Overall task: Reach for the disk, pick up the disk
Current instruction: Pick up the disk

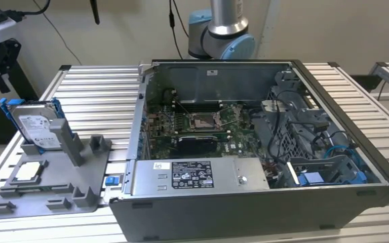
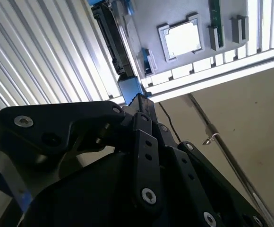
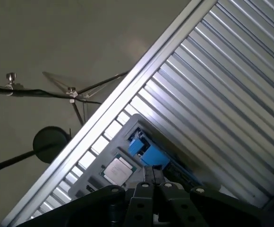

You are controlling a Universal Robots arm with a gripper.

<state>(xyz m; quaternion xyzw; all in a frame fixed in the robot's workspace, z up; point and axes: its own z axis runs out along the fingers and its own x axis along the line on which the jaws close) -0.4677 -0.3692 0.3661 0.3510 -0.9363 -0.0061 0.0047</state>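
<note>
1. The disk [image 1: 36, 124] stands upright on edge in a slot of the grey fixture tray [image 1: 59, 185], which sits to the exterior view's left of the open computer case [image 1: 248, 215] — all on the slatted worktop [image 1: 100, 91]
2. A square silver chip [image 1: 29, 172] lies flat in a recess of the tray, near the disk
3. In the first wrist view the gripper [image 3: 152, 170] points towards the disk's blue caddy edge, apart from it — its fingers are drawn together with nothing between them
</note>
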